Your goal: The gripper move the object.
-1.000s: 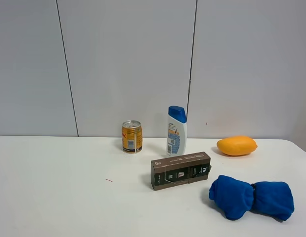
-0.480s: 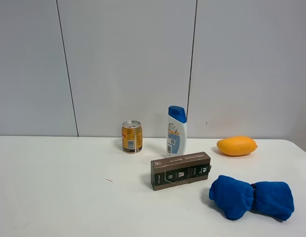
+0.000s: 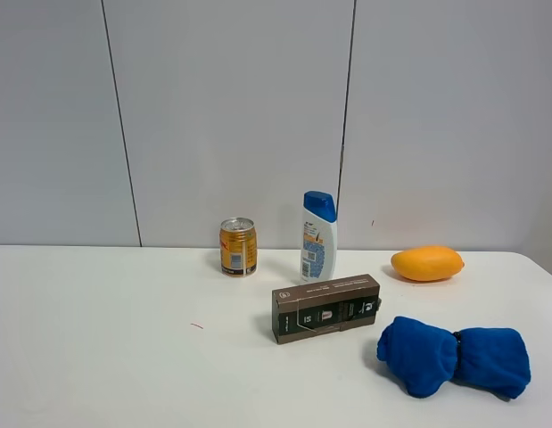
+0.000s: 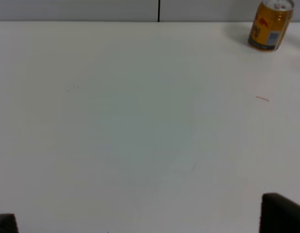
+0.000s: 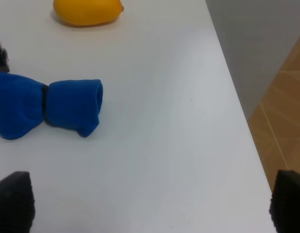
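The white shampoo bottle (image 3: 318,236) with a blue cap stands upright at the back of the white table (image 3: 124,357), right of a gold can (image 3: 238,247). No arm or gripper shows in the exterior high view. In the left wrist view the left gripper (image 4: 145,228) is open and empty over bare table, with only its black fingertips (image 4: 280,213) showing at the frame edge; the gold can (image 4: 270,24) is far off. In the right wrist view the right gripper (image 5: 150,206) is open and empty, its fingertips (image 5: 14,201) wide apart near the table's right edge.
A dark box (image 3: 326,308) lies in front of the bottle. An orange mango (image 3: 426,263) lies at the back right, also in the right wrist view (image 5: 86,10). A blue rolled cloth (image 3: 454,357) lies front right (image 5: 48,109). The table edge (image 5: 237,111) drops to a wooden floor.
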Controlling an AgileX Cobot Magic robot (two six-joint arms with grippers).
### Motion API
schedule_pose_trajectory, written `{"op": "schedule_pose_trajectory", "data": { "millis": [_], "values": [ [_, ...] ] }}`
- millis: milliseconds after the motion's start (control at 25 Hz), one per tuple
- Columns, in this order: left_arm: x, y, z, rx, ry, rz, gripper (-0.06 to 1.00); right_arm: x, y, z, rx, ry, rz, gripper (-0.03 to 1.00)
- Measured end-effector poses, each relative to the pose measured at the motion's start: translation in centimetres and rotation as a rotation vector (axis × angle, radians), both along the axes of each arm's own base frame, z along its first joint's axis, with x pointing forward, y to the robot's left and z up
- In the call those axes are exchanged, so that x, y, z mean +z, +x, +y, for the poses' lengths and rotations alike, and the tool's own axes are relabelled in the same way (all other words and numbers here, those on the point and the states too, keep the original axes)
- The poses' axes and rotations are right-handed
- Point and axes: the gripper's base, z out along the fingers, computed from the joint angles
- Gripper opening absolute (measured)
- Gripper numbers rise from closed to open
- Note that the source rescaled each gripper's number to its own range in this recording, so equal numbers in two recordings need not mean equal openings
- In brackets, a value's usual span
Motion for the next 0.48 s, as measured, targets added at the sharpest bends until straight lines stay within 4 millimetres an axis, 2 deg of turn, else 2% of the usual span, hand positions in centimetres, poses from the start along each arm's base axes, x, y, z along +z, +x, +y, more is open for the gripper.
{"op": "schedule_pose_trajectory", "data": {
  "millis": [480],
  "values": [
    [0.0, 0.0, 0.01, 0.003, -0.005, 0.0, 1.0, 0.0, 0.0, 0.0, 0.0, 0.0, 0.0, 1.0]
  ]
}}
